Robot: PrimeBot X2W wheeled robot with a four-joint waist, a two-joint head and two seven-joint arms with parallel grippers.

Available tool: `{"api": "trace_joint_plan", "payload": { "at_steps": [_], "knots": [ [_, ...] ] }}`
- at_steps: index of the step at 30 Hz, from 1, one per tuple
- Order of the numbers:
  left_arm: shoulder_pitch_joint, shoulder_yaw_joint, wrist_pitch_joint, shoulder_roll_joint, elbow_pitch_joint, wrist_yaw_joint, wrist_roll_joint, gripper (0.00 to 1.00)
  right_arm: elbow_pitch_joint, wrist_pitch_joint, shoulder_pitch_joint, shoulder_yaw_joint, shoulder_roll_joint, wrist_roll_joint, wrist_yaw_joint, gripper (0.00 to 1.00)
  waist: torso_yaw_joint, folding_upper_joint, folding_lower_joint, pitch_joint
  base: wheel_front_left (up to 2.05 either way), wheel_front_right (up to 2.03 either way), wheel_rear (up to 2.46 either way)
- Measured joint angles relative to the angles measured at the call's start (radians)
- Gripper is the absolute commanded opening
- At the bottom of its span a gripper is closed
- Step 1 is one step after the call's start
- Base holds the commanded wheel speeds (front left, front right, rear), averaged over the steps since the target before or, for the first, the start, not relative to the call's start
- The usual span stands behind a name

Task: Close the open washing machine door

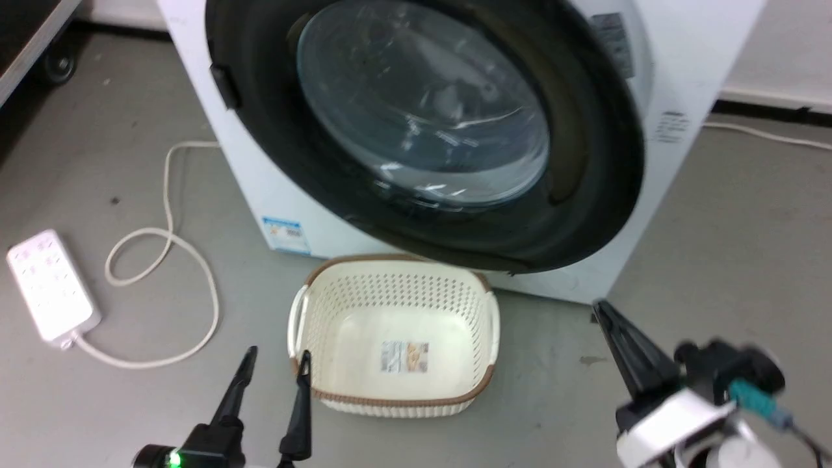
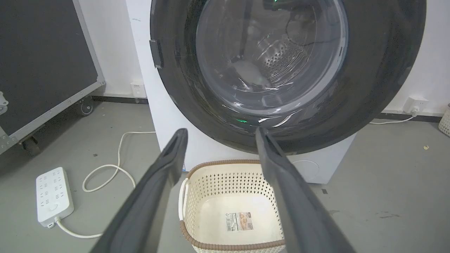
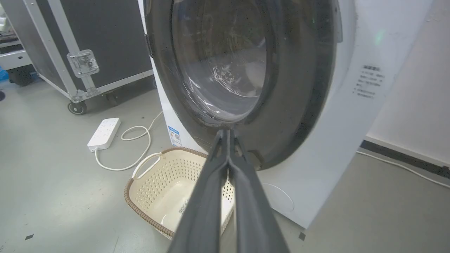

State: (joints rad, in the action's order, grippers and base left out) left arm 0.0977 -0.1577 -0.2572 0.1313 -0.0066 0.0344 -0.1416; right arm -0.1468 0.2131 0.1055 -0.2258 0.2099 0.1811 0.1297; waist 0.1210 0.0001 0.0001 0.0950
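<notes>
Cream perforated basket on floor, just before white washing machine; power strip well left. Left claw spread wide beside basket; right claw pinched together, empty. Washing machine door overhanging basket: glossy black ring, bulging clear glass, close against machine front; latched or not, cannot tell.

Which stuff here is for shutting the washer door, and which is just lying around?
For the job: washing machine door, washing machine, left claw, right claw.

Just lying about: basket, power strip, white cord, black case on wheels.
</notes>
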Motion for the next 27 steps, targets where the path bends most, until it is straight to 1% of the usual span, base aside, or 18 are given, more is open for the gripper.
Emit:
{"api": "trace_joint_plan", "payload": {
  "at_steps": [2,7,9,12,16,21,24,27],
  "knots": [
    [-0.004,-0.003,0.000,-0.011,0.000,-0.003,0.009,1.00,0.006,-0.024,0.056,-0.048,0.048,0.039,0.000,0.00,0.016,0.0000,0.0000,0.021,0.00,0.00,0.00],
    [-0.035,-0.019,0.000,-0.036,0.001,-0.007,0.025,1.00,-0.002,-0.082,0.241,-0.170,0.197,0.148,0.000,0.00,0.052,0.0000,0.0001,0.081,0.00,0.00,0.00],
    [-0.047,-0.021,0.000,-0.047,0.002,-0.010,0.025,1.00,-0.019,-0.100,0.314,-0.200,0.244,0.190,0.000,0.00,0.068,0.0000,0.0001,0.104,0.00,0.00,0.00],
    [-0.072,-0.020,0.000,-0.055,0.000,-0.011,0.026,1.00,-0.076,-0.126,0.405,-0.204,0.294,0.227,0.000,0.00,0.092,0.0000,0.0001,0.135,0.00,0.00,0.00],
    [-0.106,-0.027,0.000,-0.060,-0.002,-0.016,0.032,1.00,-0.174,-0.165,0.505,-0.172,0.331,0.277,0.000,0.00,0.122,0.0000,0.0002,0.176,0.00,0.00,0.00],
    [-0.134,-0.041,0.000,-0.070,-0.008,-0.018,0.036,1.00,-0.279,-0.178,0.620,-0.150,0.369,0.318,0.002,0.00,0.162,0.0000,0.0002,0.223,0.00,0.00,0.00],
    [-0.138,-0.050,0.000,-0.075,-0.013,-0.011,0.036,1.00,-0.324,-0.185,0.671,-0.145,0.387,0.318,0.002,0.00,0.173,0.0000,0.0001,0.240,0.00,0.00,0.00],
    [-0.138,-0.054,0.000,-0.078,-0.015,-0.007,0.036,1.00,-0.377,-0.185,0.718,-0.134,0.387,0.311,0.004,0.00,0.178,0.0000,0.0001,0.251,0.00,0.00,0.00]
  ]
}}
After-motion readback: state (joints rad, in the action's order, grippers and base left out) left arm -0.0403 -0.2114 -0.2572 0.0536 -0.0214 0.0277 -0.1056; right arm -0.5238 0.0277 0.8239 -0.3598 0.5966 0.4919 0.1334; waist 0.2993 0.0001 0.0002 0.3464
